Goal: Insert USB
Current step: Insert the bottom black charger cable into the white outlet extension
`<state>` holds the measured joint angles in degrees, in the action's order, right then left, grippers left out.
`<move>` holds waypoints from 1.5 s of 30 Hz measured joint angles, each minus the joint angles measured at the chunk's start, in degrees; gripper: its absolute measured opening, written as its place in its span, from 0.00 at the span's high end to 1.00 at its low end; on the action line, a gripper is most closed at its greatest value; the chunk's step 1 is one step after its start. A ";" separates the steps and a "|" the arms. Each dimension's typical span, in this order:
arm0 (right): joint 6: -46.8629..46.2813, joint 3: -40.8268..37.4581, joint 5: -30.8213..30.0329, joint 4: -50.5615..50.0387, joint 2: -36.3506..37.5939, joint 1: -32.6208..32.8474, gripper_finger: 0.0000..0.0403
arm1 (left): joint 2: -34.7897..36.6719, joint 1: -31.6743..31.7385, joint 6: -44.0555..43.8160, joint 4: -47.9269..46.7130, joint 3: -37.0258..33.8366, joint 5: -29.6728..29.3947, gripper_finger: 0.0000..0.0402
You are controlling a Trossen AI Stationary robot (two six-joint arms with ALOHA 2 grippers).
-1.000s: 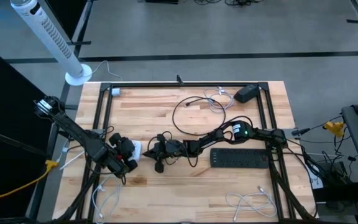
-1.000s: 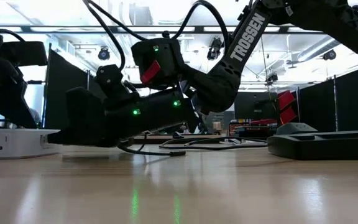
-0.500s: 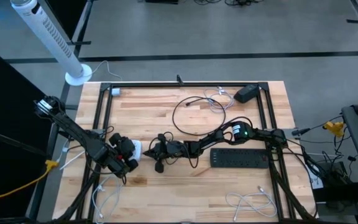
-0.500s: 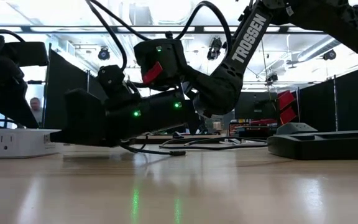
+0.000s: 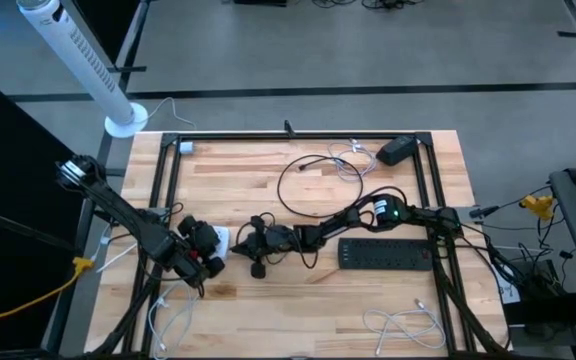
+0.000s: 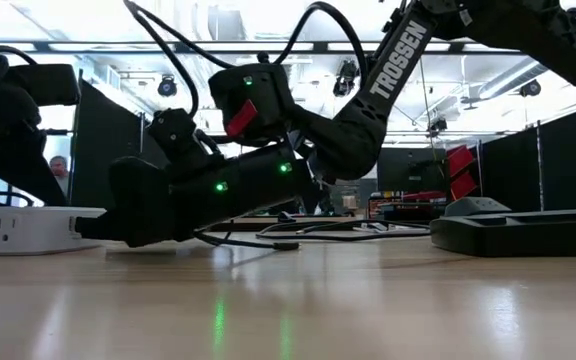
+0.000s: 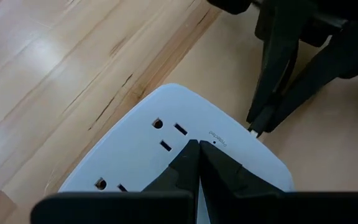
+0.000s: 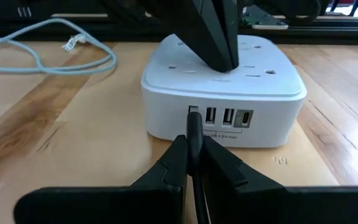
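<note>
A white power hub (image 8: 222, 93) lies flat on the wooden table, left of centre (image 5: 220, 237), with a row of USB ports (image 8: 227, 117) on the side that faces my right gripper. My left gripper (image 7: 196, 151) is shut and comes down onto the hub's top. My right gripper (image 8: 193, 155) reaches in low from the table's right (image 5: 240, 243) and is shut on a black USB plug (image 8: 193, 118). The plug's metal tip (image 7: 255, 129) is at the leftmost port; how far in it sits, I cannot tell. My left gripper presses its shut fingertips (image 8: 219, 53) down on the hub's top face (image 7: 166, 134), beside the outlets near the USB side, slanting from above. The hub lies flat on the table under them. My right gripper pinches the black plug body (image 8: 193, 140) between its two fingers, which lie along the plug, nearly level from the table's right. The plug sticks out past the fingertips with its tip against the hub's port side, clear of the table.
A black power strip (image 5: 386, 252) lies under the right arm, a black adapter (image 5: 398, 150) at the far right, and a looped black cable (image 5: 313, 185) in the middle. White cables lie at the near edge (image 5: 403, 325) and beside the hub (image 8: 42, 56).
My right gripper has rolled a little and tipped its fingertips down, so the plug has come lower and closer against the hub's side. My left gripper has stayed shut on the hub's top, and the hub has shifted slightly toward my right gripper.
</note>
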<state>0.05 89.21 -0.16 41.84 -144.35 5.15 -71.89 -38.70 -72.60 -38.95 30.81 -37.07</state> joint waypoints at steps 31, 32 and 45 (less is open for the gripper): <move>-0.23 3.07 0.63 -6.92 1.20 -0.60 0.96 | -5.30 -1.34 -1.53 -15.33 9.50 9.25 1.00; -0.22 3.06 0.64 -7.14 1.20 -0.66 0.96 | -5.30 -1.71 -1.74 -13.86 8.37 9.34 1.00; -0.74 3.72 0.65 -8.71 1.14 -0.91 0.96 | -5.52 -3.61 -4.59 -5.80 3.04 2.54 1.00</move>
<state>-0.69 92.93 0.49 33.13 -143.22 4.24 -77.41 -42.30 -77.19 -44.75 33.85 -34.52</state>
